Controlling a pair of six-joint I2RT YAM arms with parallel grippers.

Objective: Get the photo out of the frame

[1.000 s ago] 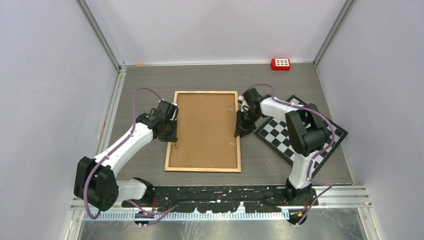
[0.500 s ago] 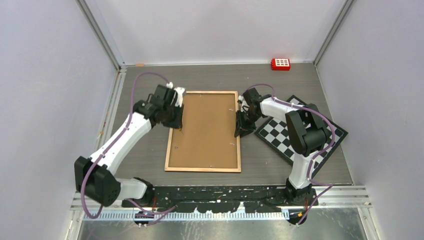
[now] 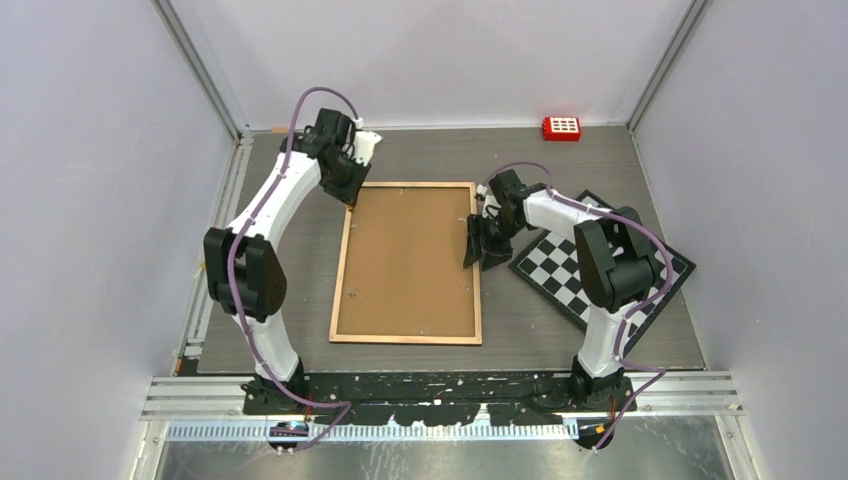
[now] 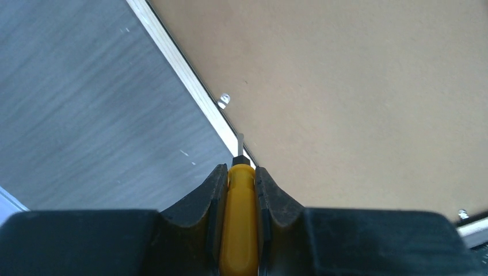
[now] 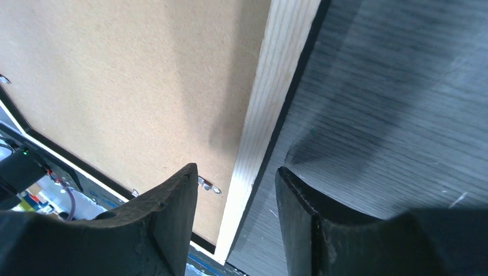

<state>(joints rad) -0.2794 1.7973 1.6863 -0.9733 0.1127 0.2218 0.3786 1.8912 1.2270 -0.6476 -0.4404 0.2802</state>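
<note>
Your left gripper [image 4: 240, 171] is clamped on the yellow screwdriver [image 4: 241, 221]. Its blade [image 4: 240, 144] pokes out just ahead of the fingertips and hangs over the pale wood rim of the frame [image 4: 178, 57], with a small metal tab [image 4: 224, 100] a little further ahead. The frame lies face down on the table [image 3: 430, 155], brown backing board [image 4: 357, 86] uppermost. The photo is hidden under that board and shows in no view.

Your right gripper [image 5: 233, 195] has its fingers apart, one on each side of the opposite rim and gripping nothing. A right-side tab [image 5: 208, 185] sits just beside the finger over the board.

Here is what could bite you:

- The blade is short of the tab. If you push down where it hangs, it lands on wood or board, and a skid could gouge the board or press through to the photo beneath.
- The handle is smooth and round (held only by two pads). Side load from prying could roll it between the fingers, and the blade would jump off the tab.
- Nothing pins the frame. With the right fingers parted, a shove from the screwdriver may slide the whole frame toward them, and toward the checkerboard [image 3: 600, 270] beyond.
- Closing the right fingers carelessly could catch the tab beside them or tip the rim up.
</note>
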